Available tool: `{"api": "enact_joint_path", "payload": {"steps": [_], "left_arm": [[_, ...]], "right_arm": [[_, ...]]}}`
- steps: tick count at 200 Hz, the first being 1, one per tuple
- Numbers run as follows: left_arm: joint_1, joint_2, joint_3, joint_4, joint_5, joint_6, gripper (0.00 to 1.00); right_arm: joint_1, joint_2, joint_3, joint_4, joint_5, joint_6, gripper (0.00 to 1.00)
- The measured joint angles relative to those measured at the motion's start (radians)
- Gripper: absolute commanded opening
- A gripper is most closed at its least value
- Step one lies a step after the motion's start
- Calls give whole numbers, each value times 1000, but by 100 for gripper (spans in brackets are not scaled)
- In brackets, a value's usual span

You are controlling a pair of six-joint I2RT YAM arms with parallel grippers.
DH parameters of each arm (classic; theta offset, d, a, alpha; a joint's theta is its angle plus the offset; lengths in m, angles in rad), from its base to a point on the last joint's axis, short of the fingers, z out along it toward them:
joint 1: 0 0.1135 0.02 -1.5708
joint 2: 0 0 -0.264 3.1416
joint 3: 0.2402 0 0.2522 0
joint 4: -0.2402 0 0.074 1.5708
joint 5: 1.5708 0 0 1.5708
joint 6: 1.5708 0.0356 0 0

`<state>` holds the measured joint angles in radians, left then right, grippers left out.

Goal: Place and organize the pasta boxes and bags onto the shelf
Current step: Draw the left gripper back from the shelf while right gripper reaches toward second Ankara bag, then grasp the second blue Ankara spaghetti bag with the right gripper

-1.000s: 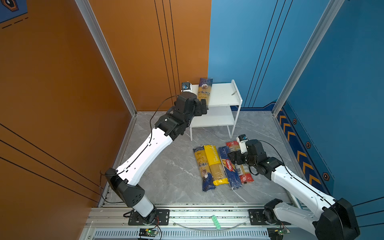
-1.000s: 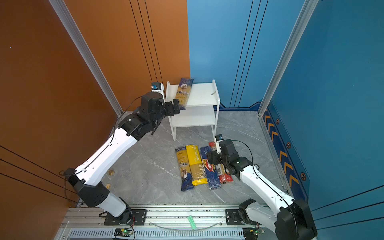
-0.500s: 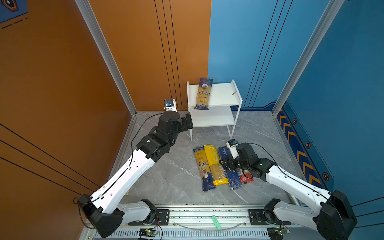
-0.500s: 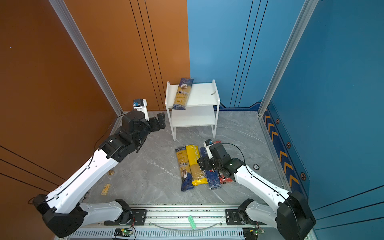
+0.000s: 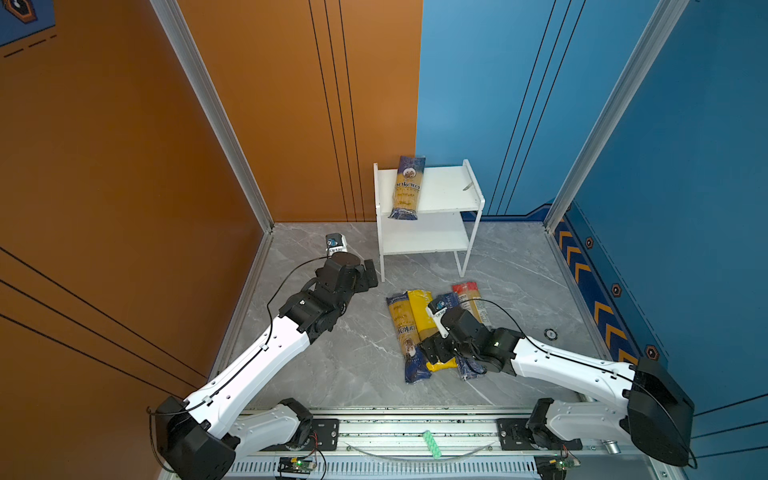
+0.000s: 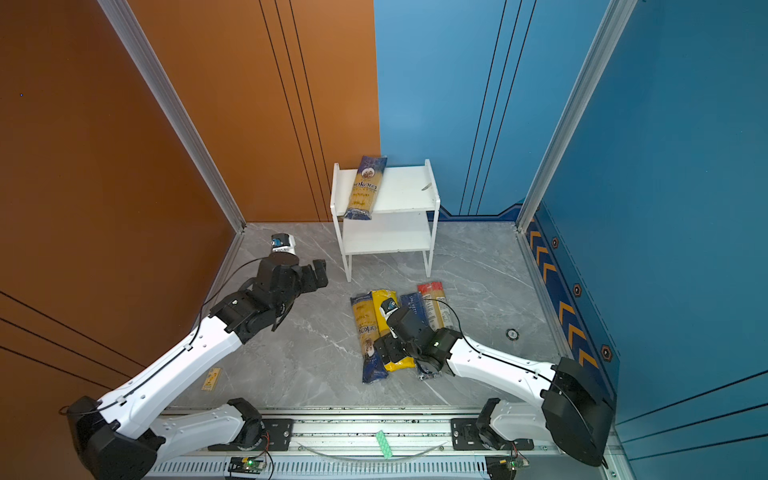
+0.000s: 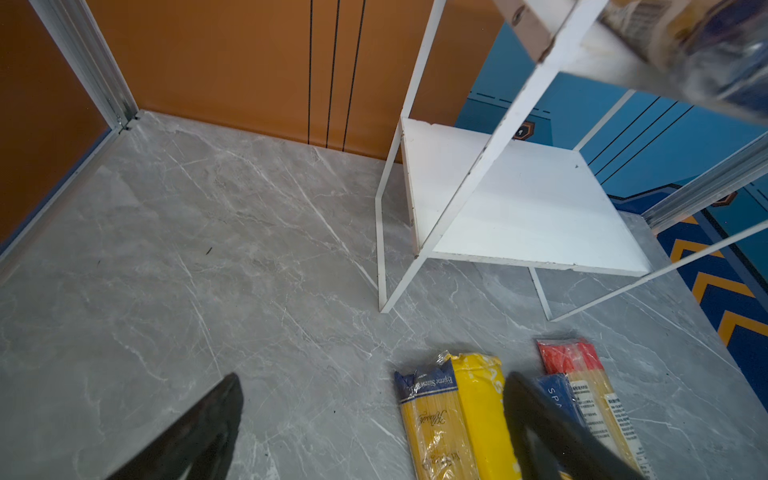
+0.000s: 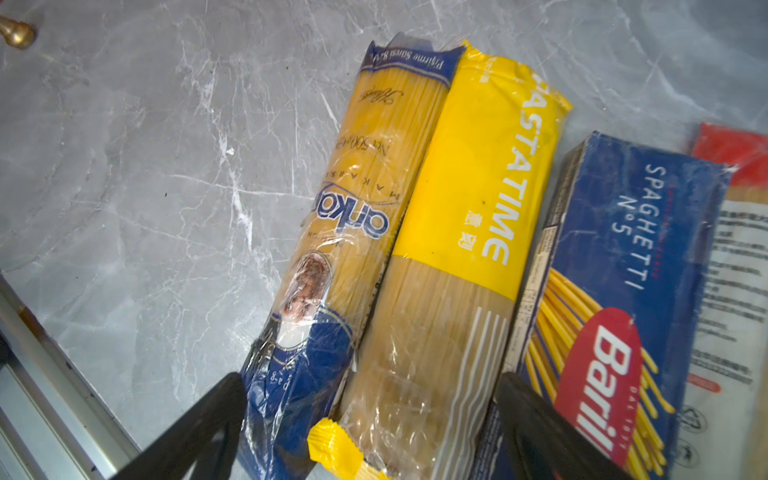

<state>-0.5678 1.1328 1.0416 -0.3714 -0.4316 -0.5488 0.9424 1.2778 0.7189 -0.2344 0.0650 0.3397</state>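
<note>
The white shelf stands at the back, with one navy-and-yellow ankara pack lying on its top board. Four packs lie side by side on the floor: another ankara pack, a yellow pack, a blue Barilla pack and a red-ended clear pack. My right gripper is open over the near ends of the ankara and yellow packs. Left of the shelf's front leg, my left gripper hangs open and empty.
Orange and blue walls close in the grey marble floor on three sides. A metal rail runs along the front edge. A small round fitting sits on the floor at the right, and a yellowish tag lies under my left arm.
My left arm has drawn back from the shelf's top and come down low at the left, leaving the ankara pack there. My right gripper has moved leftward across the floor packs toward their near ends.
</note>
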Motion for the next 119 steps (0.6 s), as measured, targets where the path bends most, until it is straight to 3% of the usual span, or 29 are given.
{"api": "enact_joint_path", "payload": {"steps": [119], "left_arm": [[71,-9,-187,8,84,-96,98]], "right_arm": [[120,207,72,46,19,100,91]]}}
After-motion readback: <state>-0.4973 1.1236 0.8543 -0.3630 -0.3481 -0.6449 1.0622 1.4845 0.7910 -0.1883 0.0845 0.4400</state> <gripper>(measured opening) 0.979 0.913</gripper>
